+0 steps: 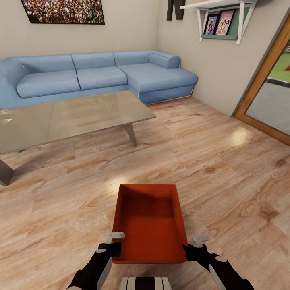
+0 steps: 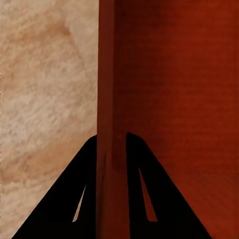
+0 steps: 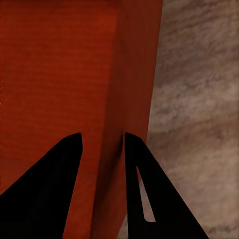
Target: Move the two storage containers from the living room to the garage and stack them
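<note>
One orange-red lidless storage container [image 1: 149, 225] sits low in front of me over the living room's wood-plank floor [image 1: 225, 169], with both grippers holding its near end. My left gripper [image 1: 117, 246] is shut on the near-left wall. In the left wrist view its fingers [image 2: 79, 199] straddle that thin wall [image 2: 107, 99]. My right gripper [image 1: 189, 249] is shut on the near-right wall, and its fingers [image 3: 149, 199] stand on either side of the wall [image 3: 134, 74]. The second container and the garage are out of view.
A glass coffee table [image 1: 72, 117] stands ahead to the left, with a blue corner sofa [image 1: 100, 74] behind it against the wall. A wood-framed glass door [image 1: 274, 100] is at the right. A wall shelf [image 1: 221, 20] hangs high on the right wall.
</note>
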Robot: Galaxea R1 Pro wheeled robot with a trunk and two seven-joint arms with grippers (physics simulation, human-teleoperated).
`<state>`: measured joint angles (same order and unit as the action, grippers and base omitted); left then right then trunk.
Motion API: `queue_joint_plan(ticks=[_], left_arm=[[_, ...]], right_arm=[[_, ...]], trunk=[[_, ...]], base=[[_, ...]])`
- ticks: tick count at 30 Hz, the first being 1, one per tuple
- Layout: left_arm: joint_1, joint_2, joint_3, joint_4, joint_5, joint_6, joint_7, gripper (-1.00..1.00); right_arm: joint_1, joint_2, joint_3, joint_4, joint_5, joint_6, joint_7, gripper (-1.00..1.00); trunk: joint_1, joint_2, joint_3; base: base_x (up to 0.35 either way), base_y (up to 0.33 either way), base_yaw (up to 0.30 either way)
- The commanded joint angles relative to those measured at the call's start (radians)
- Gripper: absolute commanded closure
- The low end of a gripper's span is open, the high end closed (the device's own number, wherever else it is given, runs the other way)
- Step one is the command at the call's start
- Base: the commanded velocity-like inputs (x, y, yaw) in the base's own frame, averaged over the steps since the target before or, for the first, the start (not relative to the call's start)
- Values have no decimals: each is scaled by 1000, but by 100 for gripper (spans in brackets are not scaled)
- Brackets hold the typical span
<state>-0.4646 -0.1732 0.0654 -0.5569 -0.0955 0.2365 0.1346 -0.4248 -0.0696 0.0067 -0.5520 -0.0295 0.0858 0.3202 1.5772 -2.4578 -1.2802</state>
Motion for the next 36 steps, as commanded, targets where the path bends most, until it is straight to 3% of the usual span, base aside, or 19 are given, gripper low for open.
queue_joint_plan(ticks=[1, 36], left_arm=[[0, -1, 8, -3, -24, 7, 2, 100], [0, -1, 11, -3, -25, 5, 1, 100]], right_arm=[[0, -1, -1, -2, 0, 6, 0, 100], [0, -1, 4, -2, 3, 6, 5, 100]], trunk=[[0, 0, -1], [-4, 7, 2]], base=[[0, 0, 0], [0, 0, 0]])
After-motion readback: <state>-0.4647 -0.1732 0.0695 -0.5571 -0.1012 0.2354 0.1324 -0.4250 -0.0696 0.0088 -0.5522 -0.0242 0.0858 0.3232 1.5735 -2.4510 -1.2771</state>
